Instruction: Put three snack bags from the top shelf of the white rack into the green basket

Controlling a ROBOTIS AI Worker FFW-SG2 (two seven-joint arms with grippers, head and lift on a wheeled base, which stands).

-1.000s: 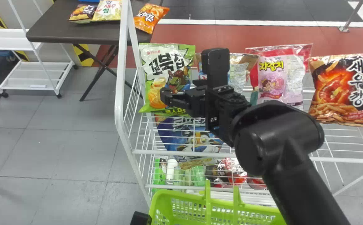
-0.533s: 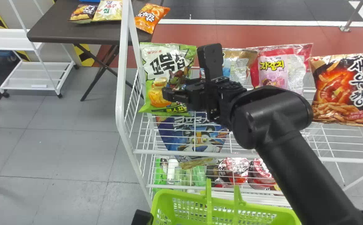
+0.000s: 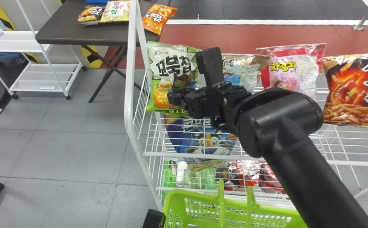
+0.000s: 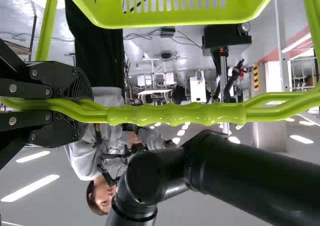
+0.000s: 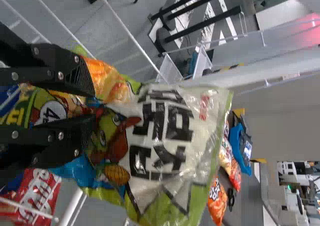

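1. Green and white film is wrapping the puffed snack bag (image 3: pixel 171 68), which is standing upright at the left end of the white rack's (image 3: pixel 129 95) top shelf (image 3: pixel 158 154).
2. The right gripper (image 5: pixel 95 106) is straddling its lower part, fingers parted; whether they are touching it, I cannot tell.
3. The bag is probably going to handle as light, soft and slippery, its contents crumbling under a hard squeeze; pinching the plump lower body seems right.
4. Glossy, crinkled film is also covering the pink bag (image 3: pixel 293 71) and the black-and-orange bag (image 3: pixel 353 91), both flat-seamed along their tops.
5. The left gripper (image 4: pixel 90 111) is clasping the ribbed plastic handle (image 4: pixel 175 114) of the green basket (image 3: pixel 173 204), whose walls are slotted.
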